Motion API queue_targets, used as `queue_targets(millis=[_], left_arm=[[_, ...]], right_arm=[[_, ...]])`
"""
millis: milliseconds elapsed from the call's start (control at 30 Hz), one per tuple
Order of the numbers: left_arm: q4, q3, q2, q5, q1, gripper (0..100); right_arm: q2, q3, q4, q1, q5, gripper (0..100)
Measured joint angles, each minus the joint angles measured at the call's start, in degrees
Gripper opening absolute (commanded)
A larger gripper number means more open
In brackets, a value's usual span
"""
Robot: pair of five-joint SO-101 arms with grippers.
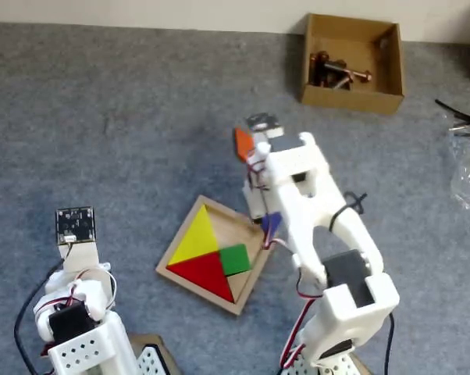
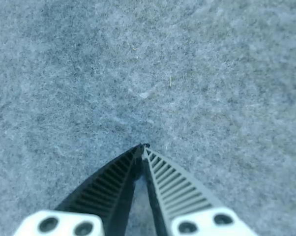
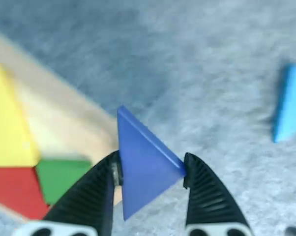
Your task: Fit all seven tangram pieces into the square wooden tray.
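The square wooden tray (image 1: 190,223) lies mid-table and holds a yellow triangle (image 1: 197,234), a red triangle (image 1: 205,273) and a green square (image 1: 234,259). My right gripper (image 3: 149,173) is shut on a dark blue triangle (image 3: 144,164), held by the tray's right edge (image 3: 59,118); that piece peeks out under the arm (image 1: 272,224). An orange piece (image 1: 243,144) lies beyond the arm. A light blue piece (image 3: 288,103) rests on the carpet. My left gripper (image 2: 144,146) is shut and empty above bare carpet, at the lower left in the high view (image 1: 76,225).
A cardboard box (image 1: 352,64) with metal parts sits at the far right. Clear plastic and cables (image 1: 465,148) lie at the right edge. Grey carpet (image 1: 102,117) covers the table, with open room on the left.
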Motion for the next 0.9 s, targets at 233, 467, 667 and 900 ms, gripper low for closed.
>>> queue_targets(millis=[233,467,667,900], left_arm=[[0.0,0.0,0.0,0.0,0.0,1],[0.0,0.0,0.0,0.0,0.0,1],[0.0,0.0,0.0,0.0,0.0,1],[0.0,0.0,0.0,0.0,0.0,1]], right_arm=[[0.0,-0.26,0.62,-2.29,0.0,5.9],[-2.2,5.27,-2.73,-3.25,0.0,5.9],[-13.27,15.91,-8.09,-4.31,0.0,5.9],[-15.03,22.68,-10.64,-4.4,0.0,5.9]])
